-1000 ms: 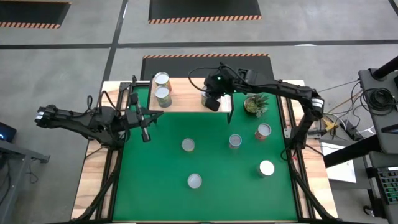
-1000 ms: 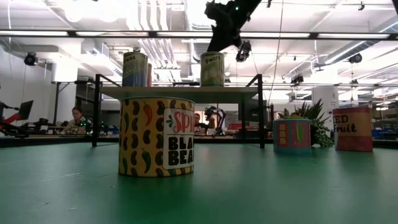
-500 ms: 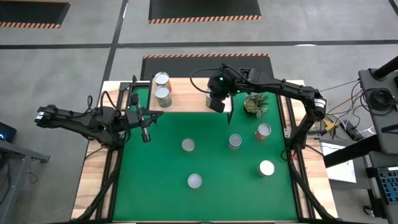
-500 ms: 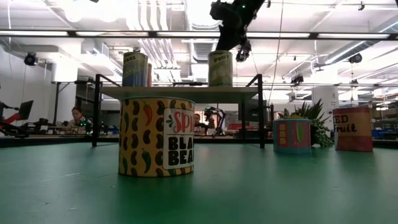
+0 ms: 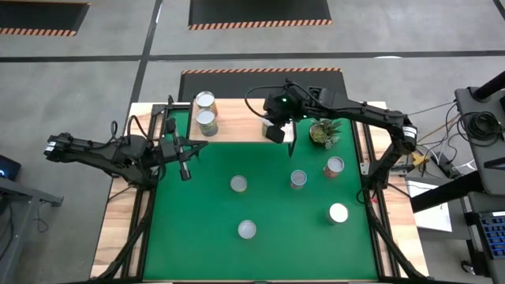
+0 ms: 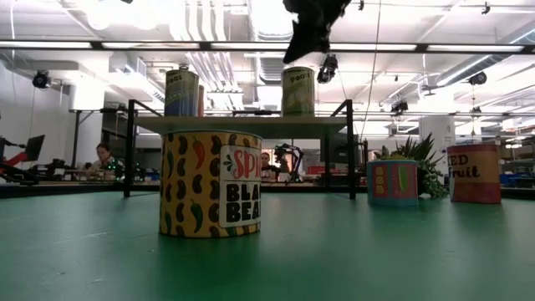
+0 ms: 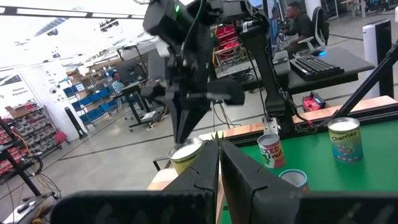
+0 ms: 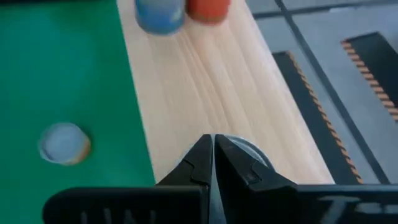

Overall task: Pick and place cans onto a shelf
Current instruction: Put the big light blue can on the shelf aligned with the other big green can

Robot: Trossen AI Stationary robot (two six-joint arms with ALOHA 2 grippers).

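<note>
The shelf [image 5: 241, 126], a light-wood board on black legs, stands at the table's far edge. Two cans [image 5: 206, 110] stand on its left end. A third can [image 6: 298, 90], green-labelled, stands upright on its base further right. My right gripper [image 6: 291, 58] hangs shut just above this can's silver top [image 8: 249, 152]; a small gap shows in the low view. In the high view the right gripper [image 5: 273, 132] hides this can. My left gripper [image 5: 185, 170] waits shut over the table's left side.
Several cans stand on the green table: one centre left [image 5: 238, 184], one centre right [image 5: 297, 179], a red one [image 5: 334, 166], one at the right [image 5: 338, 213], one near [image 5: 247, 229]. A potted plant [image 5: 323, 132] stands right of the shelf.
My right gripper, shut all along, has risen off the can's top and drifted toward the table's right edge. The green-labelled can has slid a little to the right along the shelf and stands upright.
</note>
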